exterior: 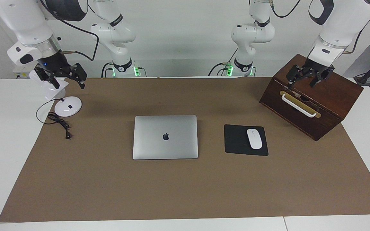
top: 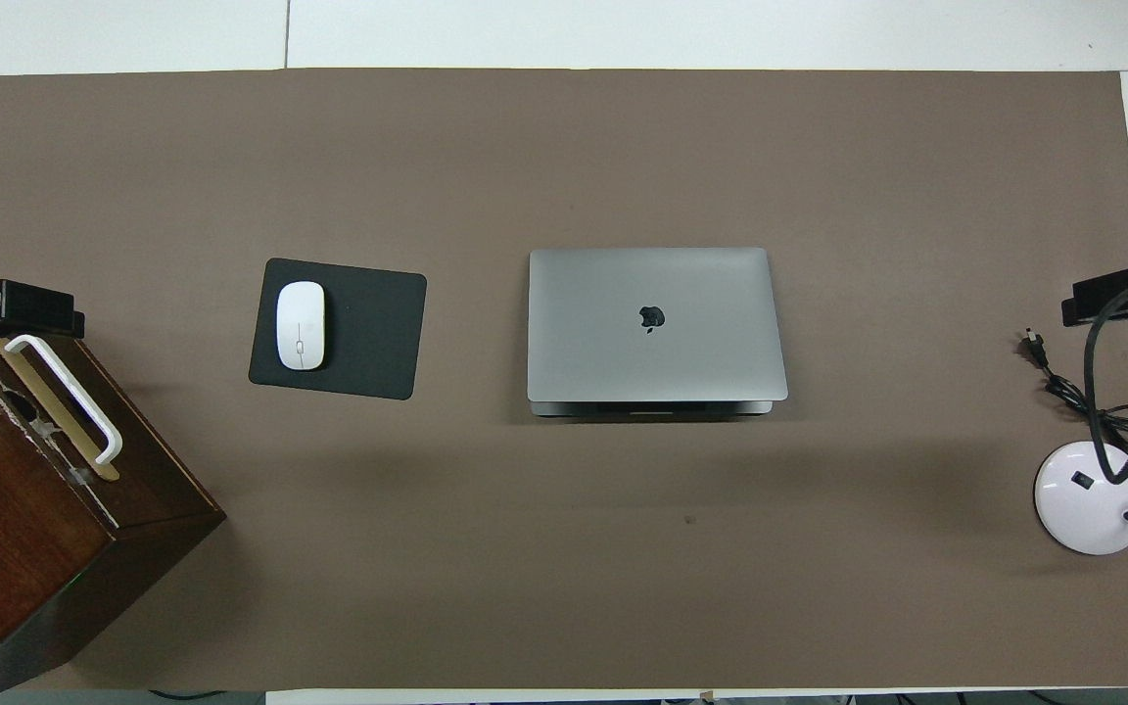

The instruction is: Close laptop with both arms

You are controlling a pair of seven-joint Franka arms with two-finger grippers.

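Note:
The silver-grey laptop [exterior: 165, 137] [top: 655, 323] lies in the middle of the brown mat with its lid flat down on its base and the dark logo facing up. Neither gripper touches it. My right gripper [exterior: 68, 84] [top: 1127, 294] hangs open over the white desk lamp at the right arm's end of the table. At the left arm's end, my left gripper [exterior: 302, 84] [top: 6, 305] hangs open above the top front edge of the wooden box. Both hold nothing.
A black mouse pad [exterior: 236, 141] [top: 368, 333] with a white mouse [exterior: 254, 138] [top: 300, 325] lies beside the laptop toward the left arm's end. The wooden box [exterior: 329, 106] [top: 6, 529] has a white handle. The lamp's base [exterior: 68, 106] [top: 1088, 494] and black cable [exterior: 59, 123] sit at the mat's edge.

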